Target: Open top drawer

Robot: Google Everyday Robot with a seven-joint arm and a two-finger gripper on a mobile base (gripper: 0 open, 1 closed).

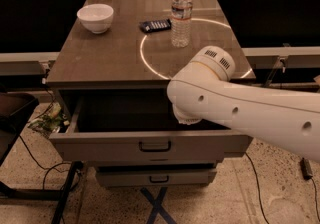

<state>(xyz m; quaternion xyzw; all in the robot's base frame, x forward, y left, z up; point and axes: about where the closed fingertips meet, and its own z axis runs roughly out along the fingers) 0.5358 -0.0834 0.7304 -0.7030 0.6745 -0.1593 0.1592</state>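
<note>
The arm (250, 113) is a thick, smooth tube in creamy white, with three small dark round holes spaced along its side. It ends in a bulbous joint (200, 88) whose flat round cap (216, 60) bears two patches of dark vent slots and a tan seam around its rim. The gripper shows partly below this joint.
</note>
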